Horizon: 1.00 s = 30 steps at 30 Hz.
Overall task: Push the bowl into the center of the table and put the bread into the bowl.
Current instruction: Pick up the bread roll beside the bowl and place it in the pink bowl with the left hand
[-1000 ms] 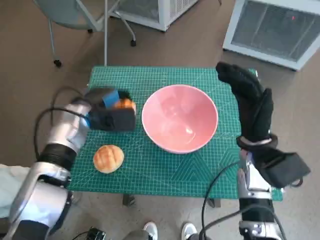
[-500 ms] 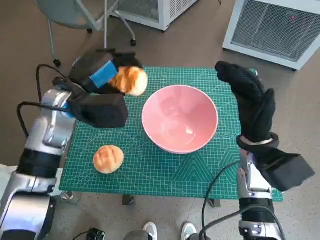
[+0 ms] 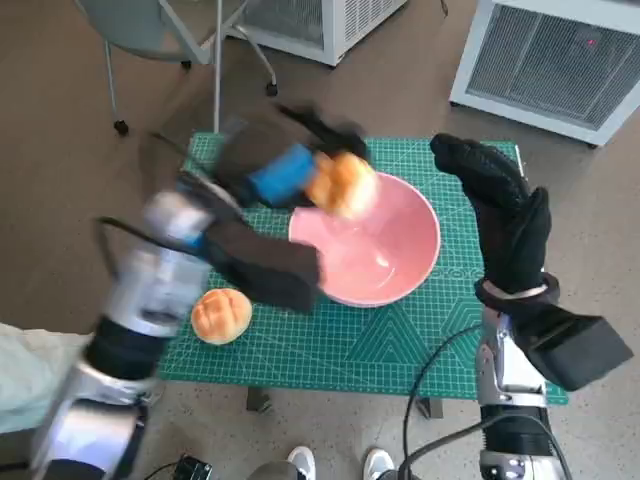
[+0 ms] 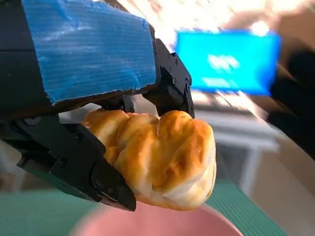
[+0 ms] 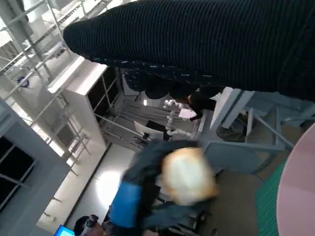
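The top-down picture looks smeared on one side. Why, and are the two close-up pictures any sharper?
Head view: the left hand and its bread roll are motion-blurred, while the pink bowl and right hand stay crisp. Left wrist view: the roll is sharp, the background soft and glaring. Right wrist view: the glove is sharp, the far roll blurred.

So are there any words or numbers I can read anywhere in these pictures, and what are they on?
No text can be read here.
The green mat shows only grid lines; any numbers on it are too small to read.
The blue screen in the left wrist view has pale marks, too blurred to read.
The blue tape on the left hand is blank.
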Tool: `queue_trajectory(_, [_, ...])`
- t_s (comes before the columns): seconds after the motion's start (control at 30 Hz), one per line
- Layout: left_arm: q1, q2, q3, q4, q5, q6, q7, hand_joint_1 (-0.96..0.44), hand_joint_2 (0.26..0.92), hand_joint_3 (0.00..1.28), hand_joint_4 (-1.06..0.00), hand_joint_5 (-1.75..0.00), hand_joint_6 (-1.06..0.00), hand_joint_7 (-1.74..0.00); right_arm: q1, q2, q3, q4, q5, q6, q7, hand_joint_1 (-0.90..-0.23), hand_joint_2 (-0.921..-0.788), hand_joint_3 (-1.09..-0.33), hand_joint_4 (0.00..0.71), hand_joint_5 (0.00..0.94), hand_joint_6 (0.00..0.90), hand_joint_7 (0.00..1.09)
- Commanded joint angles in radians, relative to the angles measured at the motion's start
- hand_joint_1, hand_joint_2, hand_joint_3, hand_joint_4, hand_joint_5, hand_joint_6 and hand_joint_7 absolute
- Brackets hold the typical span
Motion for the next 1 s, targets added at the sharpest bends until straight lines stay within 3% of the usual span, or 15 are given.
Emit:
queue_trajectory(0.03, [-0.042,-0.048,-0.053,0.092,0.026,-0.02,-0.014,0.0,0.907,0.02,-0.8,-1.04,-0.68,-1.12,0.042,-0.002,0.002,-0.012,-0.008,0.02,-0.004,-0.788,-0.921,-0.772,0.118,0.0,-0.001,0.48])
queue_trajectory(0.27, [-0.065,-0.112,-0.113,0.263,0.044,-0.068,-0.009,0.0,0.914,0.02,-0.78,-1.07,-0.67,-1.12,0.06,-0.005,-0.001,-0.025,-0.022,0.018,-0.012,-0.787,-0.921,-0.775,0.116,0.0,-0.001,0.48])
queue_trajectory(0.6, [-0.055,-0.14,-0.14,0.346,0.048,-0.111,-0.009,0.0,0.918,0.03,-0.76,-1.16,-0.67,-1.05,0.073,-0.013,-0.006,-0.041,-0.037,0.017,-0.025,-0.786,-0.921,-0.778,0.11,0.0,-0.001,0.47])
queue_trajectory(0.67, [-0.052,-0.143,-0.138,0.345,0.046,-0.103,-0.014,0.0,0.919,0.06,-0.74,-1.21,-0.63,-1.06,0.072,-0.013,-0.007,-0.041,-0.041,0.017,-0.027,-0.786,-0.921,-0.777,0.108,0.0,-0.001,0.47])
queue_trajectory(0.73, [-0.043,-0.139,-0.136,0.328,0.046,-0.087,-0.029,0.0,0.92,0.17,-0.62,-1.31,-0.47,-1.25,0.07,-0.012,-0.006,-0.039,-0.044,0.017,-0.029,-0.787,-0.921,-0.777,0.107,0.0,-0.001,0.47])
queue_trajectory(0.77, [-0.038,-0.136,-0.134,0.319,0.046,-0.079,-0.036,0.04,0.875,0.19,-0.48,-0.96,-0.41,-0.98,0.069,-0.012,-0.006,-0.038,-0.046,0.017,-0.03,-0.786,-0.921,-0.777,0.106,0.0,-0.001,0.47])
queue_trajectory(0.8, [-0.032,-0.131,-0.133,0.3,0.048,-0.06,-0.055,0.05,0.859,0.19,-0.46,-0.79,-0.41,-0.84,0.067,-0.012,-0.005,-0.036,-0.049,0.016,-0.032,-0.786,-0.921,-0.777,0.106,0.0,-0.001,0.47])
queue_trajectory(0.87, [-0.023,-0.123,-0.131,0.267,0.05,-0.026,-0.087,0.02,0.787,0.14,-0.25,-0.33,-0.35,-0.37,0.065,-0.01,-0.005,-0.031,-0.054,0.013,-0.035,-0.782,-0.921,-0.777,0.105,0.0,-0.001,0.46])
queue_trajectory(1.0, [-0.015,-0.117,-0.127,0.217,0.046,0.03,-0.143,-0.05,0.73,0.09,-0.12,-0.09,-0.3,-0.11,0.06,-0.007,-0.004,-0.018,-0.06,0.007,-0.037,-0.777,-0.921,-0.778,0.106,0.0,-0.001,0.46])
